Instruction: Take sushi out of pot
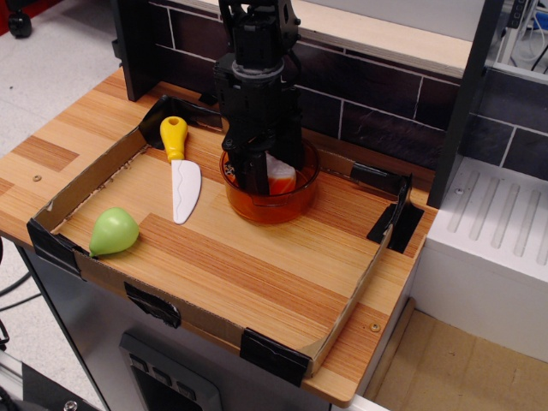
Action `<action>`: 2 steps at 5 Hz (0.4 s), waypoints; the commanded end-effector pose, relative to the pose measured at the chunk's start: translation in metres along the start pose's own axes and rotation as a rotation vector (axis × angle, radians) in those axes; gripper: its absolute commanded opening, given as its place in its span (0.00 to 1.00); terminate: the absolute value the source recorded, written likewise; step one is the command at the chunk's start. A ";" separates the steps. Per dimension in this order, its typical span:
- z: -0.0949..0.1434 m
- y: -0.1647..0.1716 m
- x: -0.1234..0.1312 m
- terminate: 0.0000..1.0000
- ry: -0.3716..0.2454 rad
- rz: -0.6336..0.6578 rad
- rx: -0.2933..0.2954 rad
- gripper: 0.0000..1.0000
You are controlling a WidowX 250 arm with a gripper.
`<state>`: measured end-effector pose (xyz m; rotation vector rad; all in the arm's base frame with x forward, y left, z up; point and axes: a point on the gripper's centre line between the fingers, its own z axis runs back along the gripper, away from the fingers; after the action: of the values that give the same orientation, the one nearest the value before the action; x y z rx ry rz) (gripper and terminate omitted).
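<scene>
While the black arm hangs straight down over the back of the desk point(257, 282), its claw point(265, 175) reaches into the pot point(270, 201) with the sushi point(280, 175) between its fingers.

The arm stands almost upright, wrist above the pot, and the dark fingers point(254, 171) dip below the rim; they look closed on the sushi, though the far finger is mostly hidden. The sushi sits inside the pot, its white bumpy face upward and toward the right, orange body below. The translucent orange pot rests near the back edge, inside the cardboard tray point(351, 295). A yellow-handled knife point(181, 175) lies to its left; a green pear point(113, 231) sits at the front-left corner.
</scene>
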<state>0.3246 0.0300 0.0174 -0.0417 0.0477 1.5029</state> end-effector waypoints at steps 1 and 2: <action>0.023 -0.004 0.010 0.00 -0.042 -0.030 -0.093 0.00; 0.054 -0.006 0.010 0.00 -0.044 -0.004 -0.152 0.00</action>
<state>0.3247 0.0311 0.0527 -0.0857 -0.0364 1.4973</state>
